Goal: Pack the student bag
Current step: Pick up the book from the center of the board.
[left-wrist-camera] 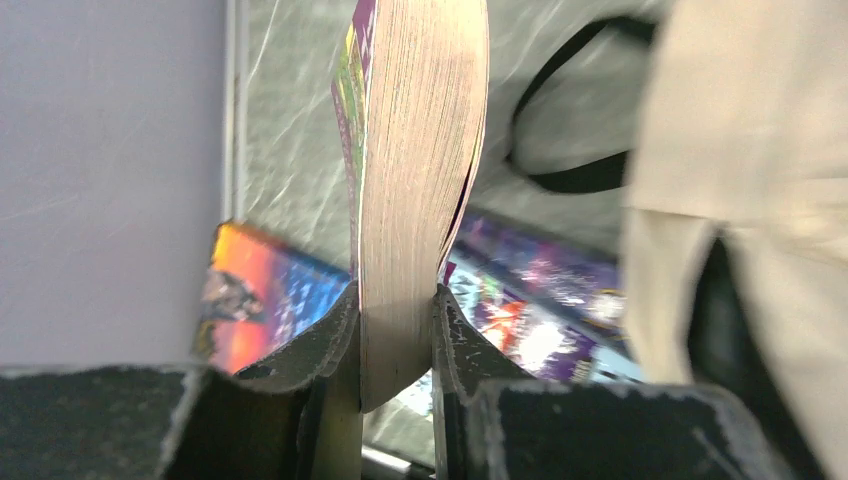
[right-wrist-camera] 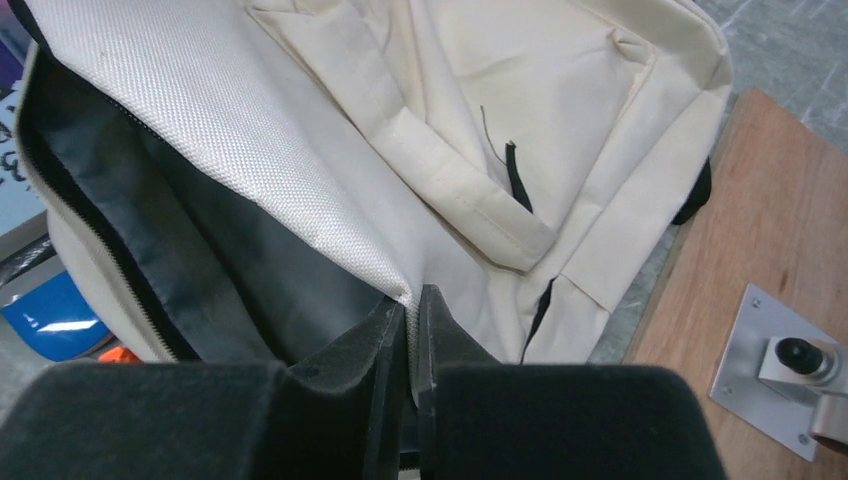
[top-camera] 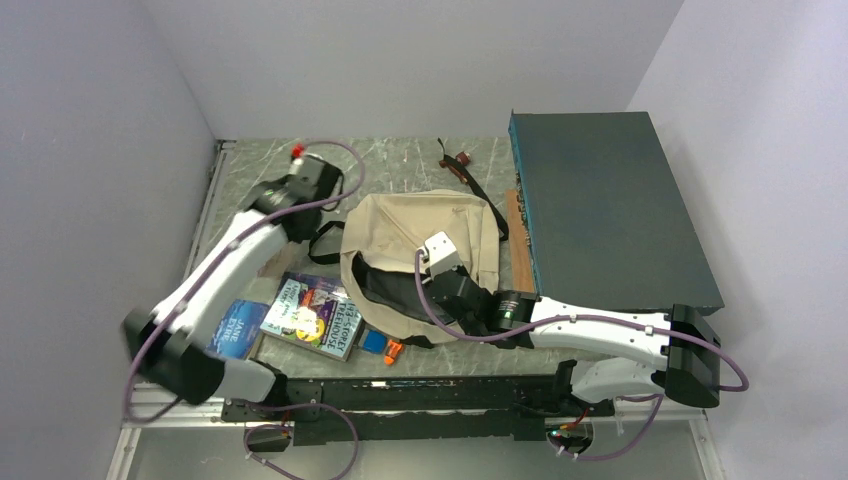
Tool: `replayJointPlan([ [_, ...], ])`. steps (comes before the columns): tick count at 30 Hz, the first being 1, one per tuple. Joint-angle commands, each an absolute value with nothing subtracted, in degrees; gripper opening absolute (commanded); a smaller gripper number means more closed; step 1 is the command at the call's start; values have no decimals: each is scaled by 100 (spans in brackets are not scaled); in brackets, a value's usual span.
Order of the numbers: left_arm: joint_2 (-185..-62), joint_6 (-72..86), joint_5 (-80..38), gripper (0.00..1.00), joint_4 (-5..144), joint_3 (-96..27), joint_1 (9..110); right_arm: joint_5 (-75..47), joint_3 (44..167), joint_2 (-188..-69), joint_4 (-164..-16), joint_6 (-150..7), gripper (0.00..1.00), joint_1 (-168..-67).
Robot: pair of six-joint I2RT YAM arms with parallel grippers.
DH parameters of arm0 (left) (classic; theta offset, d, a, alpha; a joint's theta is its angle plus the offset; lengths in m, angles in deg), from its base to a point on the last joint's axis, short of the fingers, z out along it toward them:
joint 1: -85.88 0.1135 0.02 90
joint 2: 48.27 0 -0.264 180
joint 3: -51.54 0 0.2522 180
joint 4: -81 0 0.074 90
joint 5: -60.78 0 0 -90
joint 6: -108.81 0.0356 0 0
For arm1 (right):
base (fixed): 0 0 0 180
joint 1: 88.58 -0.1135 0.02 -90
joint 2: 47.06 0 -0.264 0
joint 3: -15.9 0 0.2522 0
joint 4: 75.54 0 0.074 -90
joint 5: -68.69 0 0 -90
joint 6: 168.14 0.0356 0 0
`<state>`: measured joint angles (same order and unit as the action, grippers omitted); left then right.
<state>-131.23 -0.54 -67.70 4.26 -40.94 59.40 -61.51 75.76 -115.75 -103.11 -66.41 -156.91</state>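
Book [left-wrist-camera: 420,150] top cropped, left pincer [left-wrist-camera: 396,305] clamping it, bag [left-wrist-camera: 740,120] blurred

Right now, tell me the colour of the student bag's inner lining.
The student bag has a black lining; clearest in the right wrist view.

setting: robotics lab cell | cues: bare white walls [top-camera: 100,150]; marbled tabletop [top-camera: 400,165]; arm mounting rail [top-camera: 420,395]

Left claw [left-wrist-camera: 397,305], right claw [right-wrist-camera: 412,308]: both clamped.
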Motion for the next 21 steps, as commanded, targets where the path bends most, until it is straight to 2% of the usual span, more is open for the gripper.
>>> replayJointPlan([
  [1,-11570,128,-5863,0,793,-4568,5921,-5688,7784,-11489,-10070,-6168,13,-15697],
  [3,-11050,20,-5328,0,1040,-4593,5925,-5359,7789,-11500,-9894,-5957,22,-15701],
  [5,-10764,-473,-5031,0,1021,-4790,5950,-5168,7872,-11555,-9797,-5772,38,-15709],
  [8,-10562,-1122,-4407,0,935,-5109,5960,-5074,8110,-11612,-9653,-5786,68,-15815],
  [13,-10368,-2082,-3470,0,1093,-5282,5969,-5331,8859,-11715,-9405,-6255,99,-16276],
  [17,-10271,-2788,-2723,0,1474,-5012,5969,-5205,9309,-11942,-8640,-6170,100,-16350],
  [21,-10331,-3005,-2032,0,1871,-4675,5977,-5702,9825,-12411,-8418,-5934,100,-16362],
])
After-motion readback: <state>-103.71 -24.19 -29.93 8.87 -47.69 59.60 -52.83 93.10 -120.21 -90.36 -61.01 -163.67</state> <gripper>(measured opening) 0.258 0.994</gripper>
